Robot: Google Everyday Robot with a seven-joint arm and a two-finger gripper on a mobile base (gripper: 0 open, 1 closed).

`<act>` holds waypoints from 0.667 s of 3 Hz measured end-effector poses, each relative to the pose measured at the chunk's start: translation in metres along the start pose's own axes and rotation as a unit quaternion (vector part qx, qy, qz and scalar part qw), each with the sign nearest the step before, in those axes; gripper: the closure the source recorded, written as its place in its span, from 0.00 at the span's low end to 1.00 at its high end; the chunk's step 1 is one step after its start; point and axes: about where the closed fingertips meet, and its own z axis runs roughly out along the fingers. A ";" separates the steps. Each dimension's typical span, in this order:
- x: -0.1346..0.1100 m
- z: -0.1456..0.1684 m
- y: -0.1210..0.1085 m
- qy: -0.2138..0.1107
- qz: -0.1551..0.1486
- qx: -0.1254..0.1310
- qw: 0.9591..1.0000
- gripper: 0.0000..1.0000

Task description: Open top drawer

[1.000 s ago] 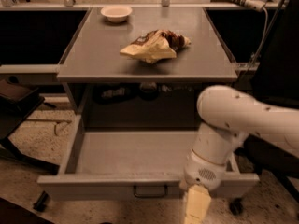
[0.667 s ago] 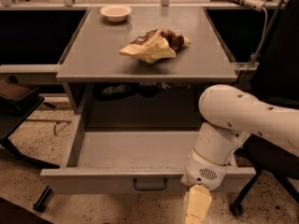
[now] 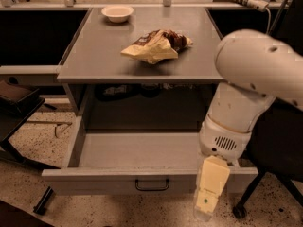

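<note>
The top drawer (image 3: 142, 184) is a wide grey metal drawer under the grey table top (image 3: 137, 56). It stands pulled far out, its plain grey inside (image 3: 137, 150) bare but for some dark things at the back. A small black loop handle (image 3: 152, 185) sits at the centre of its flat front. My gripper (image 3: 207, 207) hangs at the end of the white arm (image 3: 246, 89), in front of the drawer front's right part, to the right of the handle. It holds nothing that I can see.
A crumpled chip bag (image 3: 156, 45) lies on the table top and a small white bowl (image 3: 117, 12) stands at its back left. A dark chair (image 3: 14, 98) is at the left. Another chair's base and wheel (image 3: 239, 211) are at the lower right. The floor is speckled.
The drawer has gone slightly back in, away from the camera. The arm and gripper now look larger and closer, a little higher in view.
</note>
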 end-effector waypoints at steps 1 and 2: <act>-0.005 -0.022 -0.003 0.005 0.008 0.010 1.000 0.00; -0.005 -0.006 -0.022 -0.005 0.005 -0.010 1.000 0.00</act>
